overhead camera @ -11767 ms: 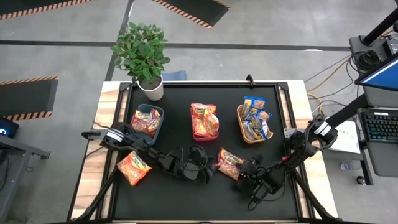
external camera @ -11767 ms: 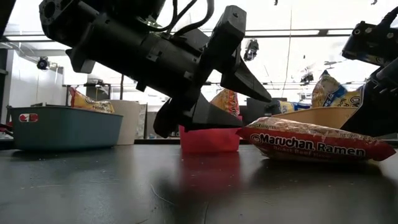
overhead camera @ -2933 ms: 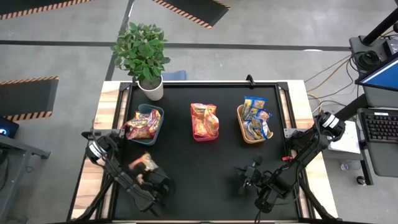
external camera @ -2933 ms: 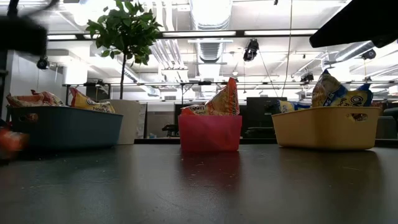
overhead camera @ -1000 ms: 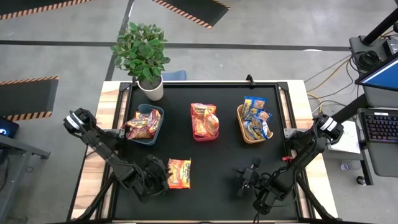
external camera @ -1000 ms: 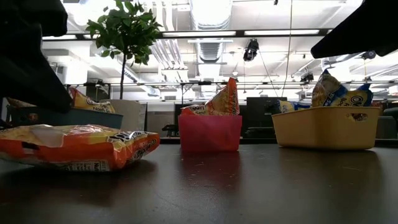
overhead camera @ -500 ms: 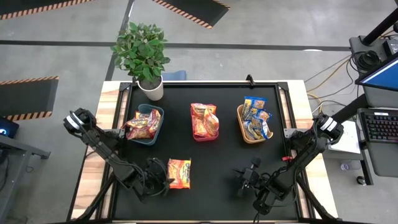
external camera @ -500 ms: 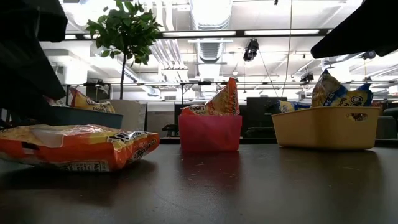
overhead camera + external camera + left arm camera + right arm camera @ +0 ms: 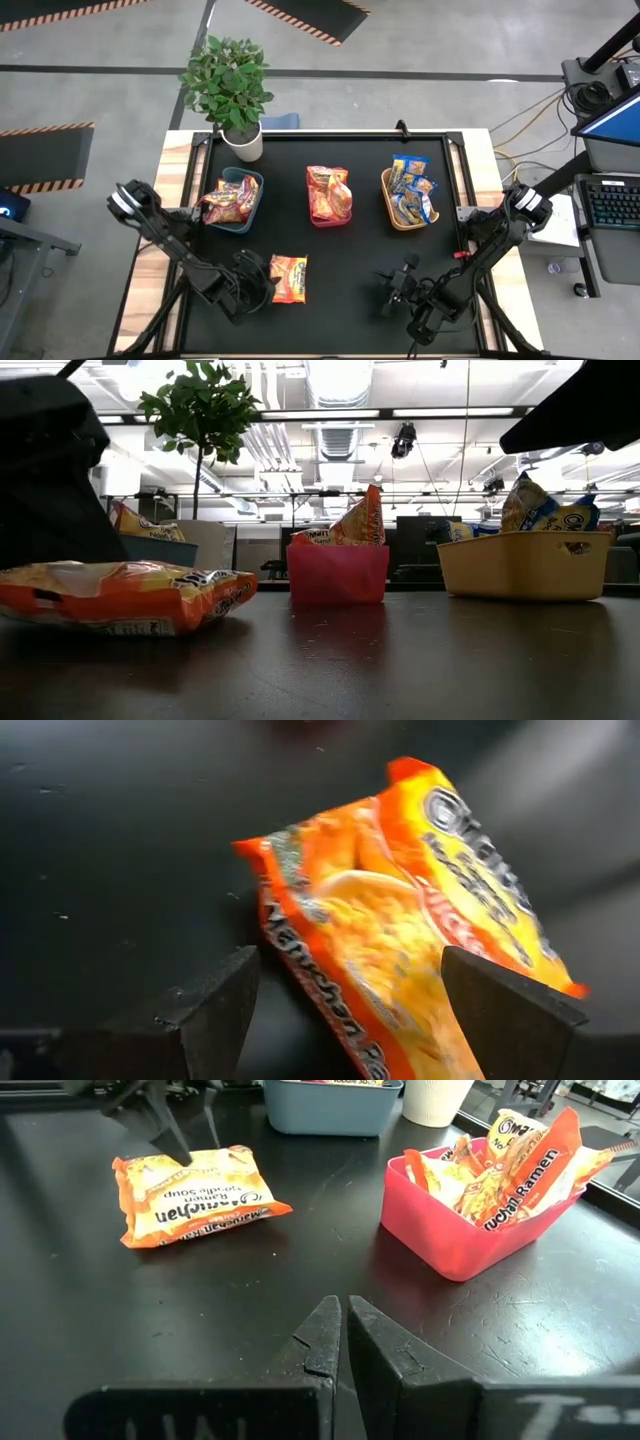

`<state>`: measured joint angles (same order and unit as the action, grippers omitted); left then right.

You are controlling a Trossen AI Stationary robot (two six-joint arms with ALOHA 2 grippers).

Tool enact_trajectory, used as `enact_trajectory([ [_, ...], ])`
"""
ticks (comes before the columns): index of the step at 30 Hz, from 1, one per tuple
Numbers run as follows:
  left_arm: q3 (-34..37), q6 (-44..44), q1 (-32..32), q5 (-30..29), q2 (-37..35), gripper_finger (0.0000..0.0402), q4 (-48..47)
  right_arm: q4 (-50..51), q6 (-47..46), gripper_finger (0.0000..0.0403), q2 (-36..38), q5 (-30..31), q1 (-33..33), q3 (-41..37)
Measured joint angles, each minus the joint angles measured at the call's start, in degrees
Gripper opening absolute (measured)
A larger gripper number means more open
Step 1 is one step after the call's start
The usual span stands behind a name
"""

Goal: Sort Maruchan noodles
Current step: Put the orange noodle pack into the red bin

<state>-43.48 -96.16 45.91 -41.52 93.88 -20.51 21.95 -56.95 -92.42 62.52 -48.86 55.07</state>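
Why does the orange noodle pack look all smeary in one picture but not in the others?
In the left wrist view the orange noodle pack sits very close to the camera, so its letters smear; in the right wrist view the same pack is sharp and readable; in the low view bright ceiling lights leave the table dark.

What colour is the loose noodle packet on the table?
Orange packet, clearest in the right wrist view.

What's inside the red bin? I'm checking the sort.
The red bin holds orange packets standing on edge, poking above its rim. How many lie deeper is hidden by its walls.
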Motion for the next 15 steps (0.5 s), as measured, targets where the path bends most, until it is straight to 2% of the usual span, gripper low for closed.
enact_trajectory([
  [6, 1.13, -4.08, -0.47, -2.56, 2.86, 0.0295, 3.14, 0.00, 0.00, 0.0012, 0.00, 0.02, 0.00, 0.00],
  [15, 1.13, -4.52, -0.61, -6.87, 7.40, 0.0286, 9.95, -0.01, -0.02, 0.0012, 0.00, 0.02, 0.00, 0.00],
])
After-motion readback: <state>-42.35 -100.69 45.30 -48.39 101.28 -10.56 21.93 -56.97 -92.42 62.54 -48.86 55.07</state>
